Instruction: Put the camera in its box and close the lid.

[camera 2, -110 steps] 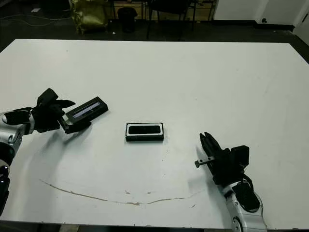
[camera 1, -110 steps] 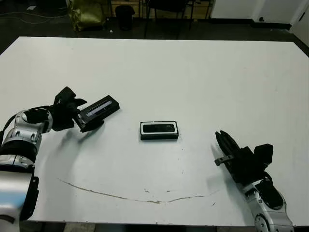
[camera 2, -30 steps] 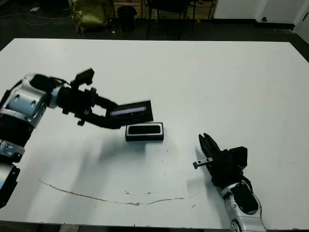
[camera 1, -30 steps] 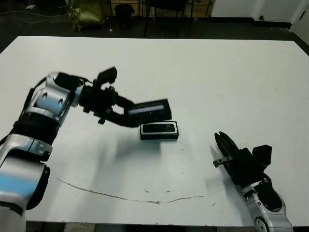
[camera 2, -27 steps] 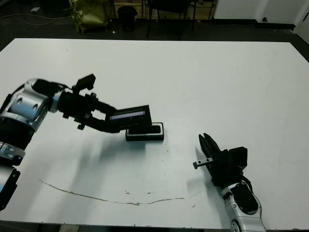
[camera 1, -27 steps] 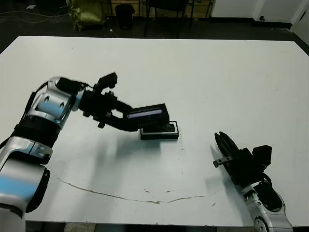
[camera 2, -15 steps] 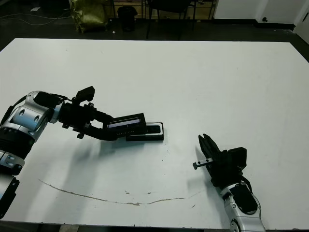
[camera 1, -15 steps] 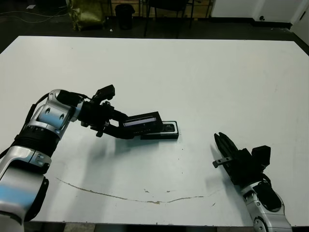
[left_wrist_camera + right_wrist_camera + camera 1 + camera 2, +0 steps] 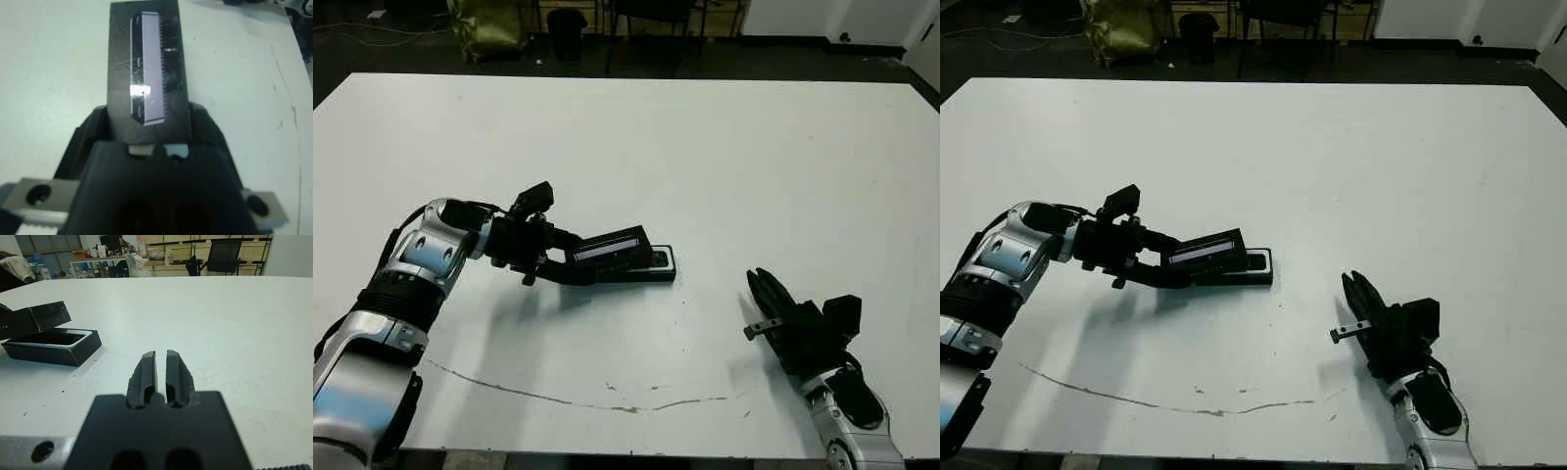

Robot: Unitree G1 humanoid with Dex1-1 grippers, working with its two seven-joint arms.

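Head views, both eyes: the box (image 9: 651, 266) sits near the middle of the white tabletop (image 9: 724, 157), and what shows of its inside is dark within a pale rim, which I take to be the camera already lying in it (only the uncovered right end is visible, so this is a judgement). The left gripper (image 9: 570, 266) has its jaws clamped on one end of the lid (image 9: 610, 250), and the lid hangs tilted over the left part of the box, its pale grey strip facing up. It covers that part but is not seated; whether its low edge touches the box wall cannot be told from here. The right gripper (image 9: 766, 294) rests well apart, off to the right nearer the front edge, holding nothing.

Left wrist view: the lid (image 9: 146, 73) runs straight out from the jaws, gripped at its near end, the glossy strip catching a bright glare. The box beneath is hidden behind it.

Right wrist view: the jaws of the right gripper (image 9: 161, 373) stand nearly together, with only a thin slit between the fingers (image 9: 145, 374) and nothing held. Across the tabletop the box (image 9: 54, 347) shows its white lining around a dark inside, with the lid (image 9: 34, 319) raised above its far end at a slant.

So the first half looks done. What is left is to level the lid, line it up over the whole box, press it down and let go.
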